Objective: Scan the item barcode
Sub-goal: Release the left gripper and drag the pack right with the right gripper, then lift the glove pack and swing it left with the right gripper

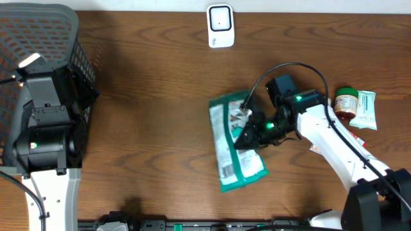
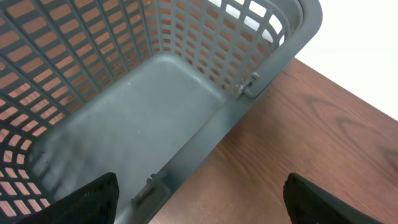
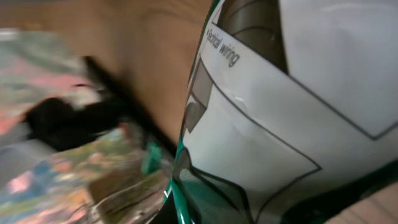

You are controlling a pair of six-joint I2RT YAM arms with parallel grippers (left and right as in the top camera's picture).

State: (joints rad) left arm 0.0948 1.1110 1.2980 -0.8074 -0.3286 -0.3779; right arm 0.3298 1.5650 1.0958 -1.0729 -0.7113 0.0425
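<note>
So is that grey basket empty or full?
Empty, where visible: in the left wrist view the basket has a bare floor, nothing inside.

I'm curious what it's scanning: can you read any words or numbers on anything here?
"wiring", after a blurred word, perhaps "Electrical": on the green and white packet.
Jar label, pale pouch, white device: too small to read.

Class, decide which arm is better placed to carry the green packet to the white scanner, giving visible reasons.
Right. The right gripper is shut on the green packet, with the scanner beyond it. The left gripper hangs open over the basket, far off.
</note>
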